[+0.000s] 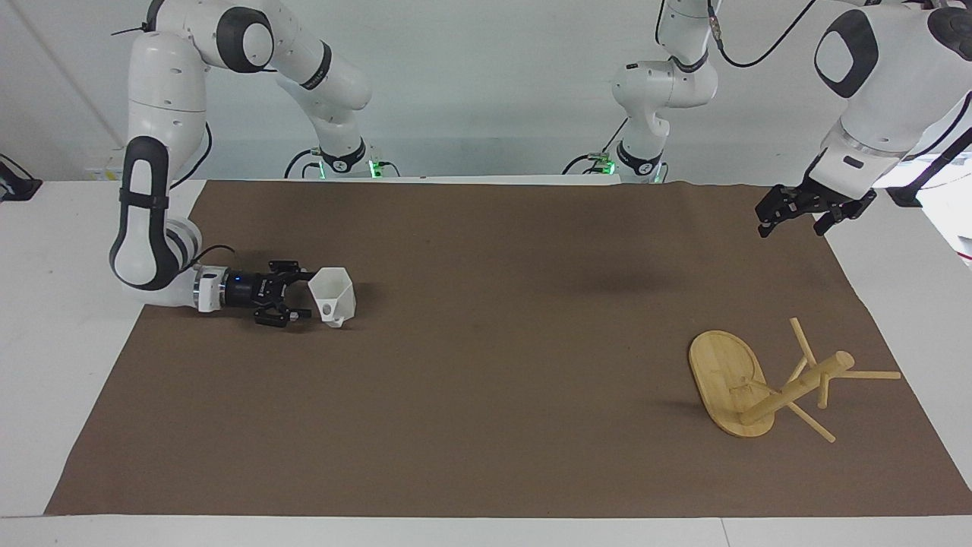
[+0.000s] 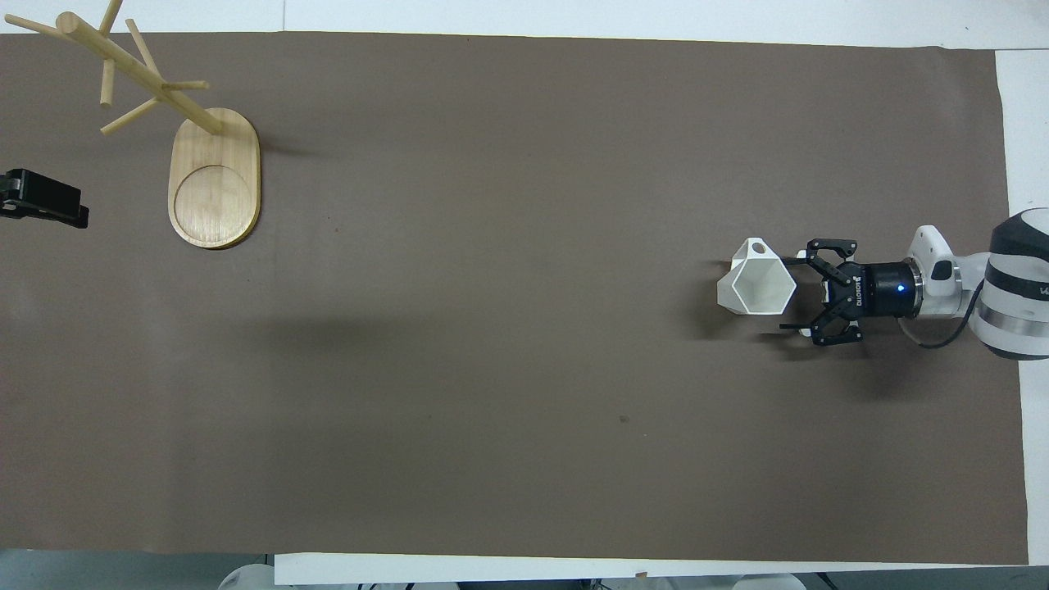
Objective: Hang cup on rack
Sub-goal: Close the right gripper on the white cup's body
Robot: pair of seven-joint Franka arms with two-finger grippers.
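Note:
The white faceted cup (image 1: 332, 296) stands upright on the brown mat toward the right arm's end, its mouth open upward in the overhead view (image 2: 758, 283). My right gripper (image 1: 306, 293) lies low and level beside the cup, open, with its fingers reaching along both sides of the cup's near wall; it also shows in the overhead view (image 2: 788, 293). The bamboo rack (image 1: 729, 376) stands on its oval base toward the left arm's end, its pegs bare (image 2: 215, 176). My left gripper (image 1: 791, 225) waits open in the air over the mat's edge at that end (image 2: 45, 201).
The brown mat (image 1: 493, 395) covers most of the white table (image 1: 61, 365). A wide stretch of bare mat lies between cup and rack. The rack's post and thin pegs (image 1: 828, 372) spread out toward the mat's edge at the left arm's end.

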